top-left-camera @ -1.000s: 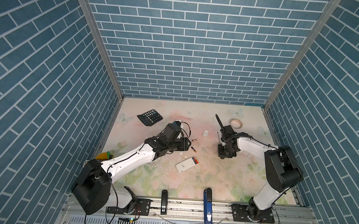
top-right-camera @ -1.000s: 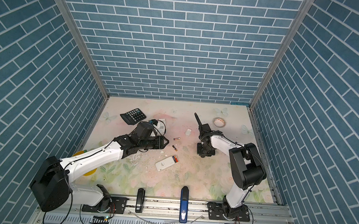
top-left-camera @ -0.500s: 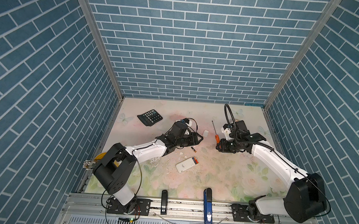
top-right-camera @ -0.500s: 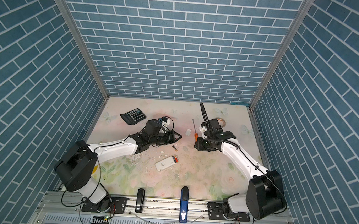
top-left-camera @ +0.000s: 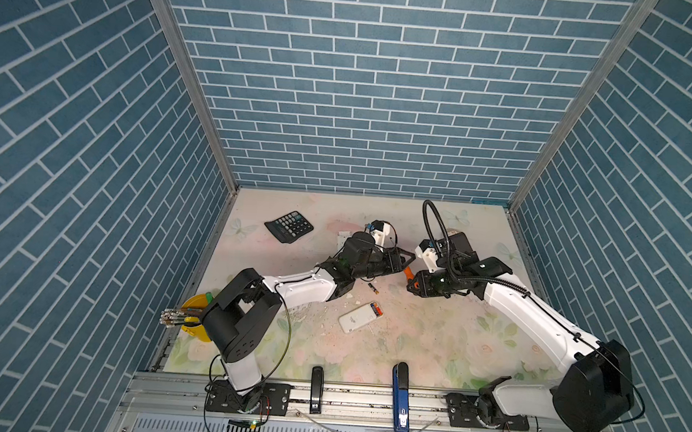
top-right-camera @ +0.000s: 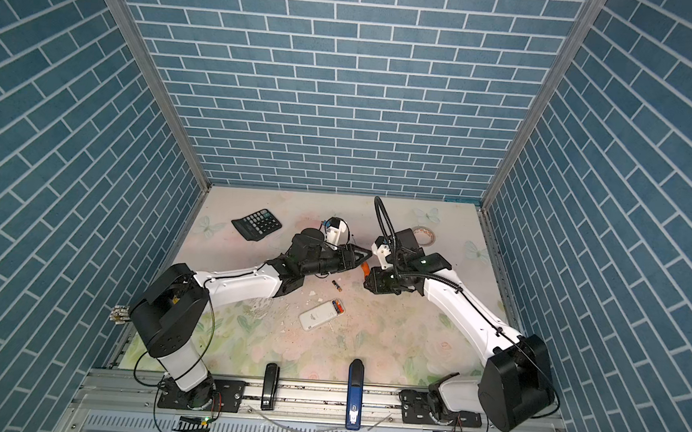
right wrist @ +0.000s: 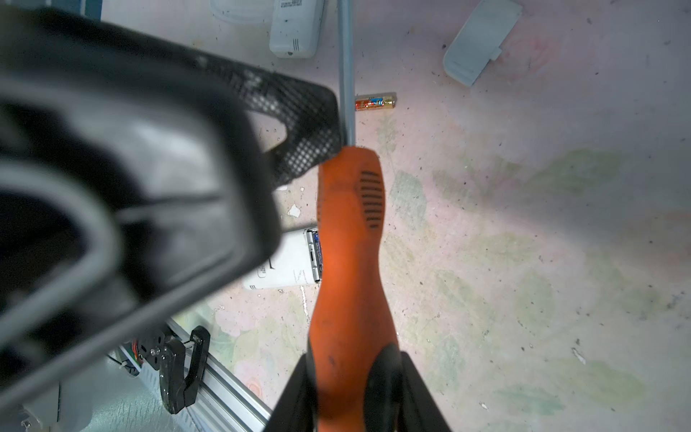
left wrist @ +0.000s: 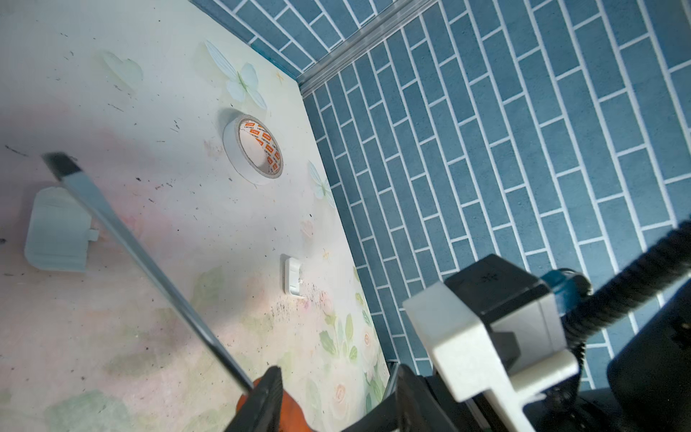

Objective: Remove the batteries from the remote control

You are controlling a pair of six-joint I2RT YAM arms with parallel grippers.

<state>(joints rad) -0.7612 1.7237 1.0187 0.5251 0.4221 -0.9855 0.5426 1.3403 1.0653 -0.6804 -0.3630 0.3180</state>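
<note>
Both top views first. Show the remote control (top-left-camera: 356, 320) face down on the flowered table (top-left-camera: 431, 348), cover off, with batteries (top-left-camera: 377, 309) seated in its open end (orange and dark blue, count unclear). Show one loose battery (top-left-camera: 372, 287) just beside that open end. Farther out on the same side, well apart from the remote control, show the left gripper (top-left-camera: 404, 263) and right gripper (top-left-camera: 414, 283) tip to tip at an orange-handled screwdriver (top-left-camera: 408, 274).

Left wrist view next. Shows the left gripper's jaws standing apart, one pad against the orange handle where the steel shaft begins, not clamped on it. Shows neither remote control nor batteries, only the detached battery cover (left wrist: 56, 235), a tape roll (left wrist: 254, 149) and a small white plastic piece on the table.

Right wrist view last. Shows the right gripper (right wrist: 347, 377) clenched on the thick end of the handle. Catches, behind that handle, the remote control's open bay with one blue cell visible, and the loose battery lying beyond the remote control, beside the shaft.

On handling, by judgement only: light, rigid, smooth and round, so likely to roll away or squirt out of a hard pinch. Better to lever a seated cell up at one end, then pinch across the middle of its barrel. Worth treating the remote control as light too, apt to slide unless pinned.
</note>
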